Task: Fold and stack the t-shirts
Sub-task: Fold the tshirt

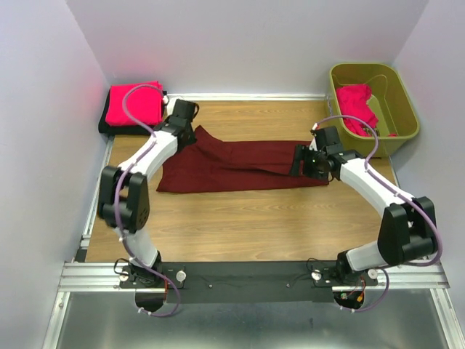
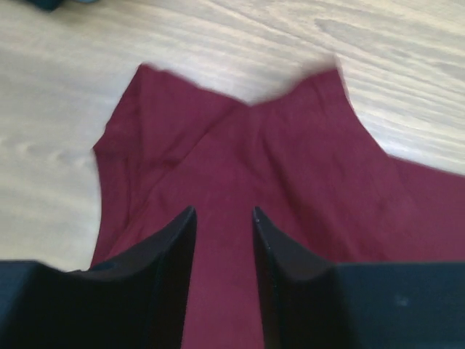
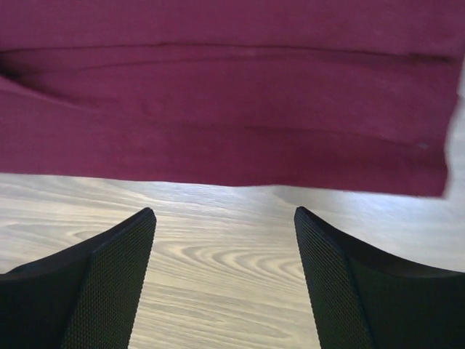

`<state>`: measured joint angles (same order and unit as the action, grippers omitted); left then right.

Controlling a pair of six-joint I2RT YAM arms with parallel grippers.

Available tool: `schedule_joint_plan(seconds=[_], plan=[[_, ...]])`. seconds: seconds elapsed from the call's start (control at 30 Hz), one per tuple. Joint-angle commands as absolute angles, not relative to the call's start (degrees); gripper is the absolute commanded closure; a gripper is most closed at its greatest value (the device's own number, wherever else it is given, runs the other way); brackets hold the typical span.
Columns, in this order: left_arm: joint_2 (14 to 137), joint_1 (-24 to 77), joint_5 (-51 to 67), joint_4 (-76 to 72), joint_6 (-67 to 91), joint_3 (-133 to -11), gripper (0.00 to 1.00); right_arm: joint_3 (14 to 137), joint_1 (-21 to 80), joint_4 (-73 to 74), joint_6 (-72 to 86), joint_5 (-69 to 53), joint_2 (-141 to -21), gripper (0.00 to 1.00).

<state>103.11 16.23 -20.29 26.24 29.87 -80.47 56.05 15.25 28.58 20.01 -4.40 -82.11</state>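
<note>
Top external view: the dark maroon t-shirt [image 1: 240, 166] is spread in a long strip across the middle of the table [image 1: 240, 218]. Above its far left end the left claw [image 2: 224, 212] is held partly spread, nothing pinched. The right claw [image 3: 224, 214] is held wide apart over bare table, just beside the shirt's right end.

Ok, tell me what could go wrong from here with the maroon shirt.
1. The left claw hangs with jaws apart over the maroon shirt at its bunched sleeve end. Closing there may catch only the top layer and pull the fold apart.
2. The right claw is open over bare table, just short of the hem. Closing now would likely miss the cloth.
</note>
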Motion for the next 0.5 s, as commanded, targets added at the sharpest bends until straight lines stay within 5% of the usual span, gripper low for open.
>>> schedule_joint_plan(seconds=[0.0, 0.23, 0.47], plan=[[94.76, 14.95, -17.23, 25.32, 32.86, -70.1, 0.68, 59.14, 17.4, 26.19, 19.51, -9.05, -85.24, 0.19], [88.51, 10.3, -12.93, 19.26, 33.93, -53.8, 0.81, 61.34, 24.86, 21.81, 21.44, -9.15, -90.69, 0.28], [90.7, 5.1, -10.64, 16.26, 33.31, -48.69, 0.82, 63.72, 28.56, 17.58, 23.38, -10.55, -95.71, 0.39]])
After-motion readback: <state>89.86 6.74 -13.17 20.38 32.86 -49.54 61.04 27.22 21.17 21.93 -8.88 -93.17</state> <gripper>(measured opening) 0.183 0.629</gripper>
